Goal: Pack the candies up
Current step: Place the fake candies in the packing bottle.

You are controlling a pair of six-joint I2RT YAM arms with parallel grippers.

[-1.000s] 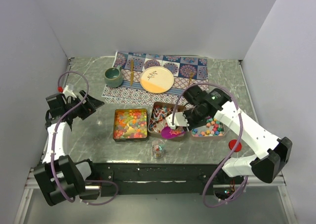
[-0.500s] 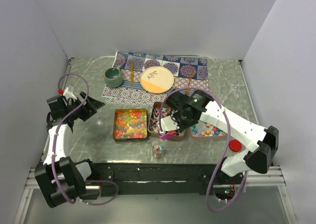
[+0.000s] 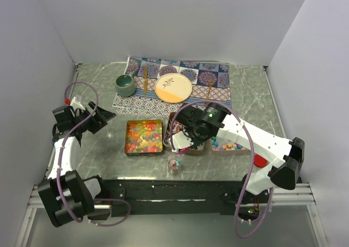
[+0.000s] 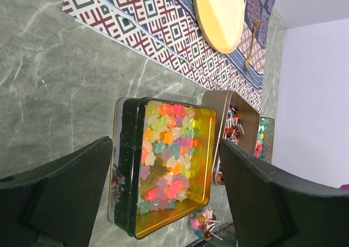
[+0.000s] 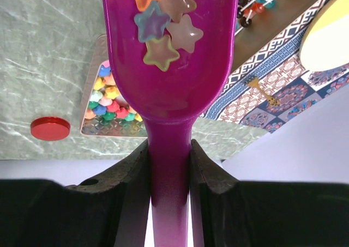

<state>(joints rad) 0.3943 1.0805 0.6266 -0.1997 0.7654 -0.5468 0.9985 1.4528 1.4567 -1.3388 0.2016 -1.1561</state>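
Several candies [image 5: 163, 31] lie in scoop [image 5: 169, 89] beyond right claw [image 5: 169, 160].

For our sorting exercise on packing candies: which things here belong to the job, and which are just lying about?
Job: gummy tin, lollipop tin, star-candy tin, purple scoop carrying star candies, small clear cup, red lid.
Lying about: plate, green mug, patterned placemat, gold cutlery.

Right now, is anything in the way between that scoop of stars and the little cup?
Nothing visible does. The right fingers grip the scoop, loaded with a few stars, just beyond the cup. The cup stands open in front of the trays, its lid lying off to the right.
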